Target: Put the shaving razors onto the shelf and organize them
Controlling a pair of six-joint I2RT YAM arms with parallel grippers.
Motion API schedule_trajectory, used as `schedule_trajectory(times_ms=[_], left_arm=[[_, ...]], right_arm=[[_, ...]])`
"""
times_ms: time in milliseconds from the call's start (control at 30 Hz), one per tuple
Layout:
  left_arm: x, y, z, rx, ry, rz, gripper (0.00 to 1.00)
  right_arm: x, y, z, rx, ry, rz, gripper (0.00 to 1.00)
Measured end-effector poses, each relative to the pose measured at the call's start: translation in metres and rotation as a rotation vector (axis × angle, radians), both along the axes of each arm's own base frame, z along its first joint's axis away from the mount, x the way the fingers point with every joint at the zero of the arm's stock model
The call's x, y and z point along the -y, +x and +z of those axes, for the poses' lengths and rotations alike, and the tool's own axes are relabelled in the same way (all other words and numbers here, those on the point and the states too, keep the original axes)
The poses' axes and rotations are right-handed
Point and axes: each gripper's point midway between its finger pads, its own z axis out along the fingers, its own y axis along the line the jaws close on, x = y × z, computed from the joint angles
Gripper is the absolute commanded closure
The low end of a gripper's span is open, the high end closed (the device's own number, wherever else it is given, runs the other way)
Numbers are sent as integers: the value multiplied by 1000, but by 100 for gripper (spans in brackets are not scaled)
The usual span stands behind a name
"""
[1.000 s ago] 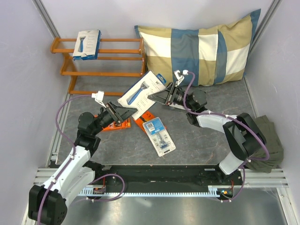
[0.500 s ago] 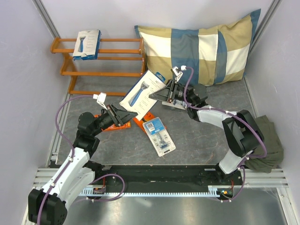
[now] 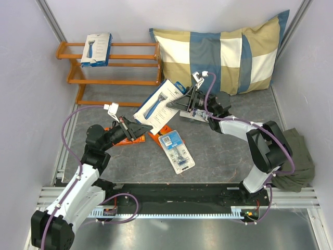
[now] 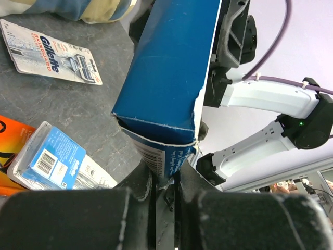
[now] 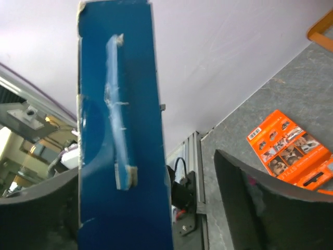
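Note:
A white box picturing a blue razor (image 3: 158, 105) hangs tilted above the table between my two grippers. My left gripper (image 3: 146, 126) is shut on its lower end; the left wrist view shows the box's torn bottom flap (image 4: 166, 151) pinched between the jaws (image 4: 165, 174). At the box's upper end my right gripper (image 3: 177, 102) is open, with the box's blue side (image 5: 122, 130) beside one finger and a wide gap to the other finger (image 5: 260, 203). On the orange-brown shelf (image 3: 112, 67), a second white box (image 3: 97, 49) lies on the top tier.
A clear blister pack (image 3: 177, 151) lies mid-table. Orange packs (image 3: 122, 139) (image 3: 158, 133) lie under the held box. Another blister pack (image 4: 52, 52) lies near the checked pillow (image 3: 223, 52). A green cloth (image 3: 296, 156) is bunched at the right edge.
My left gripper has shut on the lower end of the white box. My right gripper has opened and let go of the upper end. The box hardly moved.

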Motion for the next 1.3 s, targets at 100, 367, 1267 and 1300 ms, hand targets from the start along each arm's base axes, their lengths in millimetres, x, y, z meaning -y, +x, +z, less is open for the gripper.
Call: schedule_trajectory(times_ms=[100,367,1267,1300], left_arm=[[0,0,0,0,0,-2,98],[0,0,-1,-6,2,-1,98],[-1,36,40,31,-19,89,98],[-1,40,45,36,-22,96,98]], right_arm=[[2,5,-5,-8,-8,-30,2],[9,7,-13,0,-86,-114,2],[107,-55,-44,116,-463,-532,2],[108,-56,-51,105,-476,-531,2]])
